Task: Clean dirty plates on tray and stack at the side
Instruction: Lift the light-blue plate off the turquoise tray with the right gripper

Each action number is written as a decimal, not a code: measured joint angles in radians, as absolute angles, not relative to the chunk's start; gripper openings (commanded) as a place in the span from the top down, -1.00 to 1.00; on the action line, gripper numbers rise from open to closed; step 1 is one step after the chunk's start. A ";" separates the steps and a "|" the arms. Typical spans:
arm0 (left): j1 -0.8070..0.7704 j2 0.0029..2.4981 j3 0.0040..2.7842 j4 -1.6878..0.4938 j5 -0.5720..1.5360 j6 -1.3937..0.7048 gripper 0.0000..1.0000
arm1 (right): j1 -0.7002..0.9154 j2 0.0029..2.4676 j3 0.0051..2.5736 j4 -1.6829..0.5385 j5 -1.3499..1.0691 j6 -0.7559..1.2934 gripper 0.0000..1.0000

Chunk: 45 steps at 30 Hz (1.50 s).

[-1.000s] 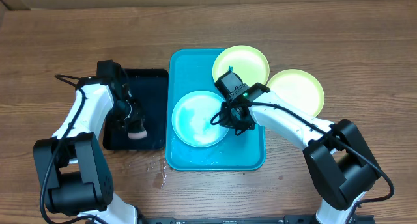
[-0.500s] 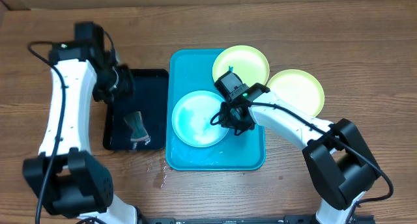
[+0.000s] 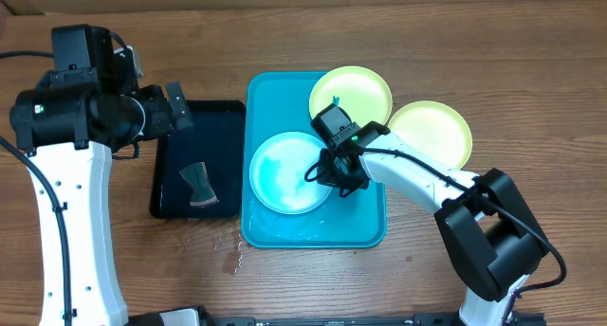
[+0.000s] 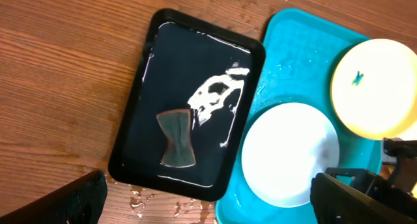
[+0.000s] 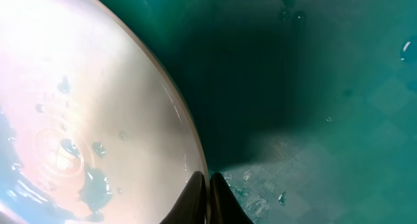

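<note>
The turquoise tray (image 3: 365, 227) holds a light blue plate (image 3: 289, 172), wet with droplets. My right gripper (image 3: 327, 170) is shut on that plate's right rim, one finger inside and one outside the edge (image 5: 208, 185). A yellow-green plate (image 3: 353, 91) with a small blue smudge overlaps the tray's back right corner. A second yellow-green plate (image 3: 432, 133) lies on the table to the right. My left gripper (image 3: 176, 106) hangs high above the black tray (image 3: 216, 117), wide open with nothing in it (image 4: 208, 185).
A dark sponge (image 3: 197, 186) lies on the wet black tray left of the turquoise one, also seen as the sponge (image 4: 177, 138) from the left wrist. Water drops (image 3: 232, 255) dot the wooden table near the trays' front edge.
My left gripper opened, left the sponge on the black tray, and rose up and back to the left. The right gripper stayed at the light blue plate's rim.
</note>
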<state>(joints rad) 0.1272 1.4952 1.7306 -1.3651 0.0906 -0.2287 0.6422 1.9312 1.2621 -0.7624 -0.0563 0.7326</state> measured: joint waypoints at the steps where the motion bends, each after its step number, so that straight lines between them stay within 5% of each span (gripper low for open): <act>1: 0.127 1.499 1.731 -1.365 0.088 -0.229 -1.00 | 0.642 1.931 1.262 -0.764 -0.057 0.733 0.92; 16: 0.127 1.506 1.731 -1.362 0.077 -0.229 -0.99 | 0.617 1.851 1.488 -1.000 -0.063 0.729 0.92; 33: 0.127 1.506 1.731 -1.362 0.077 -0.229 -1.00 | 0.871 1.872 1.530 -0.501 0.264 0.669 0.92; 45: 0.127 1.506 1.731 -1.362 0.076 -0.229 -1.00 | 0.987 1.928 1.530 -0.002 0.666 0.040 0.92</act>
